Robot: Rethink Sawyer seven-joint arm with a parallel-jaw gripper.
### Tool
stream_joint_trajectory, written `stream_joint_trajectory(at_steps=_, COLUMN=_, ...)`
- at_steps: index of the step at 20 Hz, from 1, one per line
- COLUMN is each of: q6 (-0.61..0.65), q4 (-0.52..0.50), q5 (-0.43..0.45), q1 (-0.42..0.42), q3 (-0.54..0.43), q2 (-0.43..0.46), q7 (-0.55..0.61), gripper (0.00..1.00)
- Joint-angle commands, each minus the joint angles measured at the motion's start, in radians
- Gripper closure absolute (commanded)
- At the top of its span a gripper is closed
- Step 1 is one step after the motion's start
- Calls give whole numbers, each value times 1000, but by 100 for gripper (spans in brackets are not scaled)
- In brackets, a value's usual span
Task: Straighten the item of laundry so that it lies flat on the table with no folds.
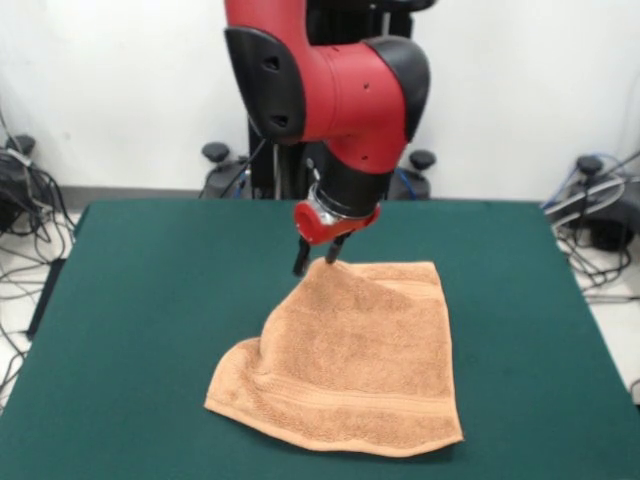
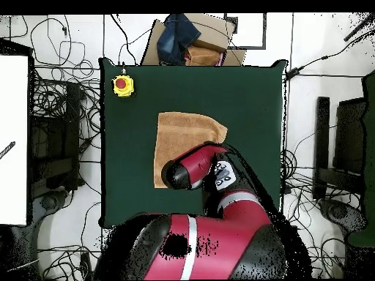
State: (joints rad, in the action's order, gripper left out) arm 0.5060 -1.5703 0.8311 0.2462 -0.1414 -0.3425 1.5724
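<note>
Tool (image 1: 318, 258) low at towel (image 1: 350, 365) far corner, fingers wide open, not pinching corner edge, likely to tug it straight. Towel lay mid-bench (image 1: 150, 300), mostly spread; near-left corner curled under, one fold left. Yellow button box (image 2: 123, 85) sat well apart.

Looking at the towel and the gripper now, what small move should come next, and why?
Probably a grip and short pull of the far corner toward the far edge of the table, staying low. The gripper sits at the towel's far corner, and its fingers are wide open. The cloth rises in a ridge below that corner, and the near left corner looks curled under. A gentle pull may flatten the ridge.
</note>
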Motion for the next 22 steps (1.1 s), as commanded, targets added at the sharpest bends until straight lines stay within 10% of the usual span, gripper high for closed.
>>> stream_joint_trajectory(at_steps=1, q6=-20, q4=65, q5=56, q1=-27, q3=0, q2=60, q7=20, gripper=0)
stream_joint_trajectory(at_steps=22, q6=-37, q4=71, q5=45, q1=-19, q3=-10, q2=56, q7=20, gripper=0)
